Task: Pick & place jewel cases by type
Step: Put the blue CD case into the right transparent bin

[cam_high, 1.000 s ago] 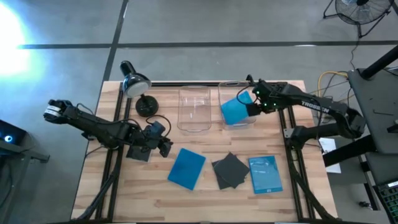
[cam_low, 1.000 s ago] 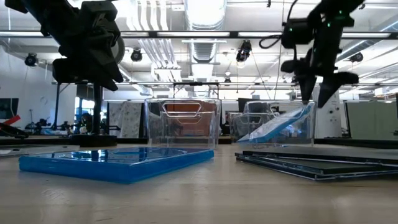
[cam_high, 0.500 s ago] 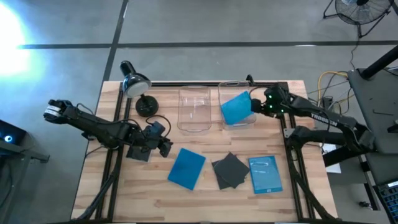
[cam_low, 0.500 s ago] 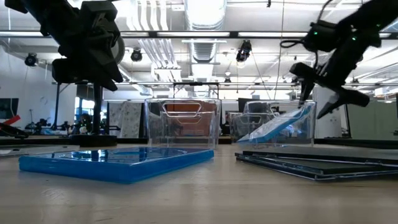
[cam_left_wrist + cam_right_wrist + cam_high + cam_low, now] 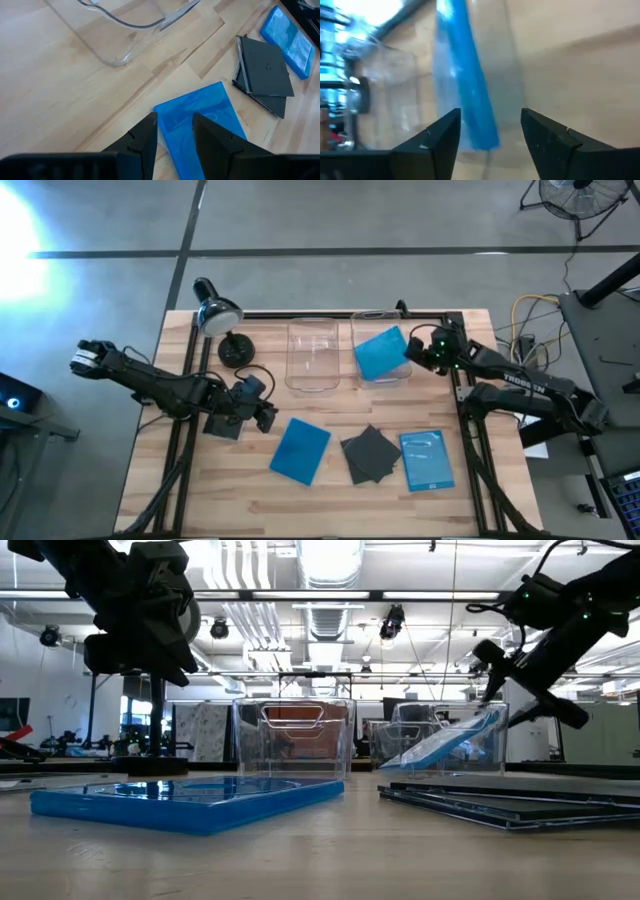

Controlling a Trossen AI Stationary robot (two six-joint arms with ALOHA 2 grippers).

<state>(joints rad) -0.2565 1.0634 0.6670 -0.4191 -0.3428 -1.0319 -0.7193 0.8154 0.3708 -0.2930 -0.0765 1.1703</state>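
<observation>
A blue jewel case [image 5: 380, 354] stands slanted inside the right clear bin [image 5: 358, 330], its low edge on the bin floor and its raised edge [image 5: 490, 717] against the bin's right wall. My right gripper [image 5: 411, 351] is open just right of that bin, the case's raised edge between its fingers. Another blue case [image 5: 300, 450] lies flat on the table, with dark grey cases [image 5: 368, 453] stacked beside it and a labelled blue case [image 5: 426, 459] further right. My left gripper [image 5: 268, 418] hangs open left of the flat blue case [image 5: 200, 120].
The left clear bin [image 5: 314, 356] stands next to the right one at the table's far side. A desk lamp [image 5: 218, 315] with a round base [image 5: 236, 350] occupies the far left corner. Bare wood lies along the near edge.
My right gripper has kept its fingers by the right bin's right edge and tipped more level. The blue case stays leaning in the bin as before.
</observation>
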